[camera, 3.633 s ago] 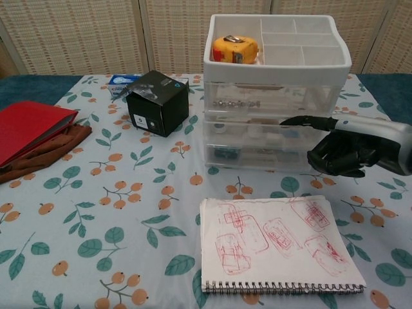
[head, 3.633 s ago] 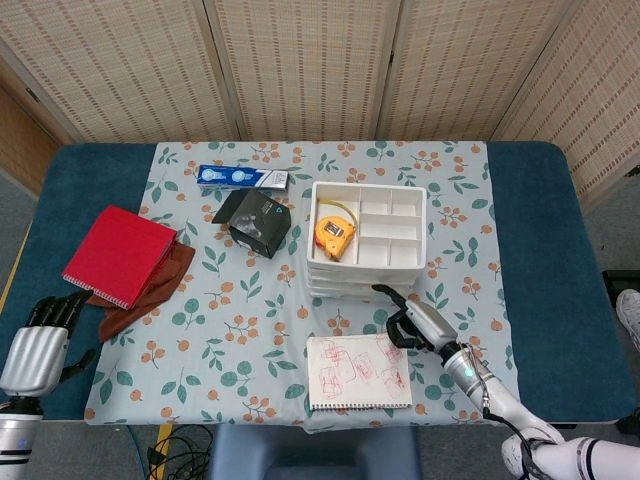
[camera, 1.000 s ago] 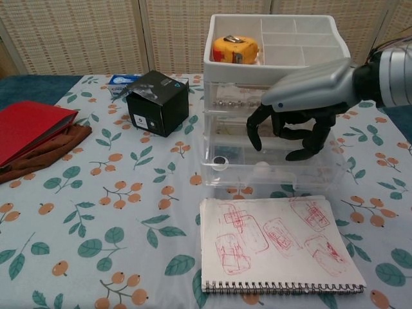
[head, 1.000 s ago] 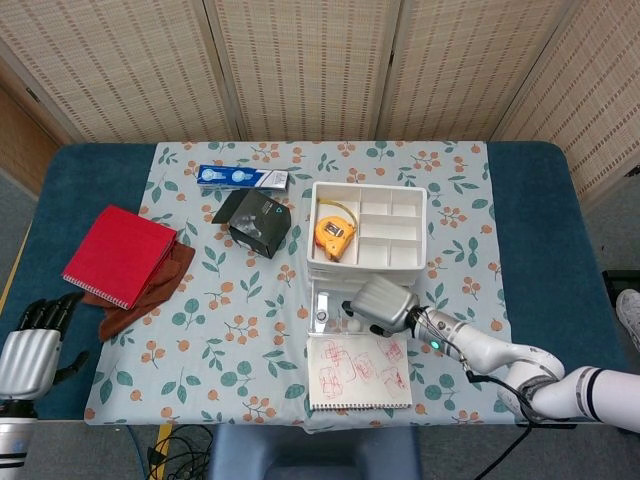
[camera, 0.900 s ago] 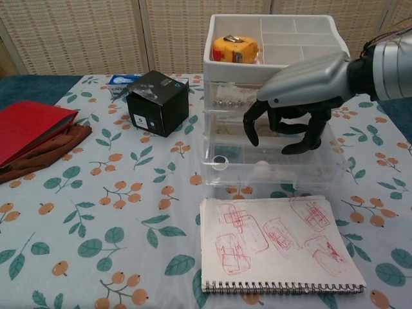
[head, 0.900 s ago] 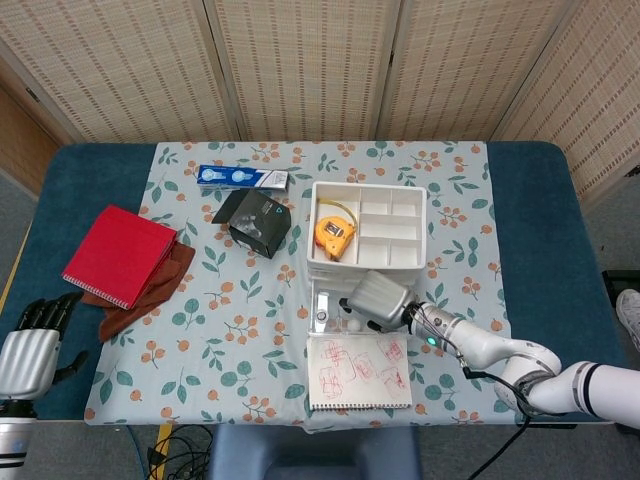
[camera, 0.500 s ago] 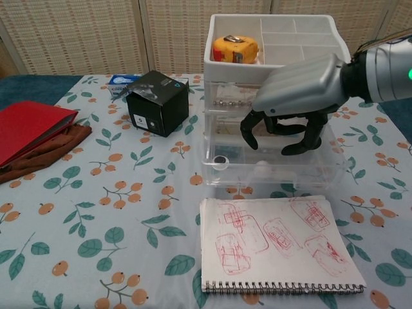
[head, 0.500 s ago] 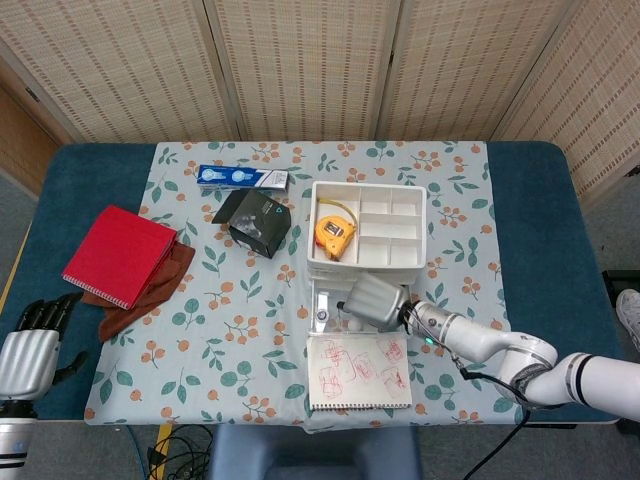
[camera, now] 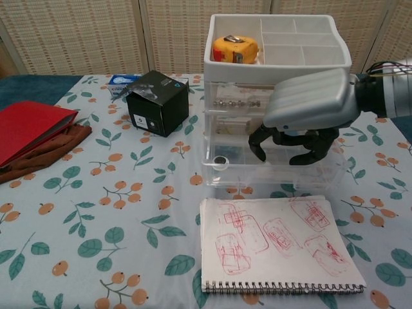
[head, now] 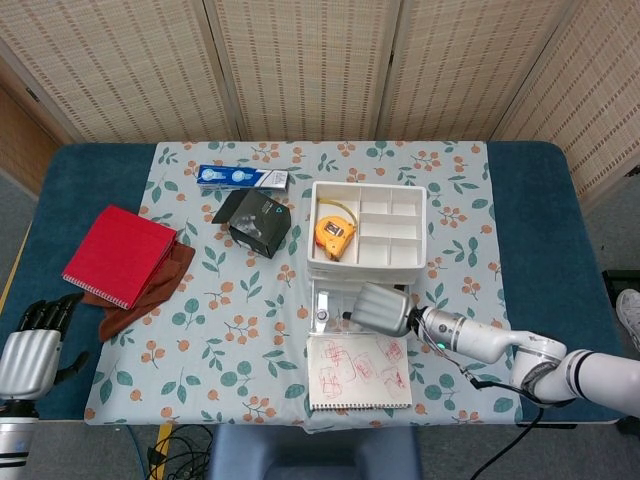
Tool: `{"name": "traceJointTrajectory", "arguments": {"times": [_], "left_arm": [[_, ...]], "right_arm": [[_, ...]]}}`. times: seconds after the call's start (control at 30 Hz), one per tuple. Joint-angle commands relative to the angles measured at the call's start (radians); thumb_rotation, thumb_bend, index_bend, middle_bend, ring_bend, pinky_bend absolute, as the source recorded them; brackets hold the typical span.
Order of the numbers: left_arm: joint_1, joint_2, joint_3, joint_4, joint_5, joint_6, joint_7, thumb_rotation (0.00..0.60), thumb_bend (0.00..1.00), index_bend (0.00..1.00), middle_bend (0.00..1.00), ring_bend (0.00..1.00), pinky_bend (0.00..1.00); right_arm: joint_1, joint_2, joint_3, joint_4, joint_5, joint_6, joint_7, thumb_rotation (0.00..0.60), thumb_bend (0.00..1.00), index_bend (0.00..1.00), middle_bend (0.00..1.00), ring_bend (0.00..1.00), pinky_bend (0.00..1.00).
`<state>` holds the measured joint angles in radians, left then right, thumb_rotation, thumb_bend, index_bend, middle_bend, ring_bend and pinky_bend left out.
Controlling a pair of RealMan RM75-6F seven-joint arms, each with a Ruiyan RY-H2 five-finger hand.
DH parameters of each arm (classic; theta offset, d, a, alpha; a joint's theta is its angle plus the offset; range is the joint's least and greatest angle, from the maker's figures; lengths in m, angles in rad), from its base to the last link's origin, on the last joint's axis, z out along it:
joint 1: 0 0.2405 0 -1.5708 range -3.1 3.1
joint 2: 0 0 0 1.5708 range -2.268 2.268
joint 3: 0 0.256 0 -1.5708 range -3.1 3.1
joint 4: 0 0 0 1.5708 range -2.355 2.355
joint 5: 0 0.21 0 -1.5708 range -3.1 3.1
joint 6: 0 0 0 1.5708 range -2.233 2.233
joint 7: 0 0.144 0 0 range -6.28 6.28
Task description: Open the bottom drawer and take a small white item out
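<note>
No text can be read: the markings on the black box (camera: 158, 103) and blue packet (head: 242, 177) are too small.

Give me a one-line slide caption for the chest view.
Right hand reaches, fingers curled, into the pulled-out bottom drawer of a clear organizer, sketch pad lying in front.

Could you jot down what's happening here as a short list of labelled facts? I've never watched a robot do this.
bottom drawer: pulled open, clear plastic, small items inside
right hand: reaching down into the open drawer, fingers curled downward; whether it holds anything cannot be told
left hand: at the table's near left corner, holding nothing, fingers spread
drawer unit top tray: white, divided; a yellow tape measure sits in it
sketch pad: lies in front of the drawer, red drawings
further left: black box, red notebook
</note>
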<state>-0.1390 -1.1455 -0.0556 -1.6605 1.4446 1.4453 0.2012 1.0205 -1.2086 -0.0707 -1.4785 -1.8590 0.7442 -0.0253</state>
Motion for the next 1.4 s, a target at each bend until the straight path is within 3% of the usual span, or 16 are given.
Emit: {"name": "traceJointTrajectory", "arguments": {"times": [0.03, 1.0, 1.27, 1.4], "left_arm": [[-0.001, -0.001, 0.0, 0.0, 0.0, -0.001, 0.001, 0.6, 0.23, 0.11, 0.16, 0.17, 0.12], [-0.007, -0.006, -0.005, -0.008, -0.005, -0.006, 0.019, 0.6, 0.23, 0.11, 0.16, 0.17, 0.11], [-0.006, -0.006, -0.003, -0.008, -0.007, -0.006, 0.021, 0.6, 0.23, 0.11, 0.16, 0.17, 0.11], [-0.008, -0.007, -0.004, -0.008, -0.006, -0.007, 0.021, 0.6, 0.23, 0.11, 0.16, 0.17, 0.11]], "right_arm": [[0.0, -0.009, -0.008, 0.014, -0.003, 0.009, 0.012, 0.6, 0.38, 0.38, 0.83, 1.0, 0.98], [0.01, -0.042, -0.046, 0.077, -0.008, 0.047, 0.043, 0.6, 0.38, 0.41, 0.83, 1.0, 0.98], [0.013, -0.051, -0.038, 0.077, 0.011, 0.048, 0.033, 0.6, 0.38, 0.2, 0.83, 1.0, 0.98], [0.009, -0.041, -0.04, 0.071, 0.017, 0.053, 0.03, 0.6, 0.38, 0.18, 0.83, 1.0, 0.98]]}}
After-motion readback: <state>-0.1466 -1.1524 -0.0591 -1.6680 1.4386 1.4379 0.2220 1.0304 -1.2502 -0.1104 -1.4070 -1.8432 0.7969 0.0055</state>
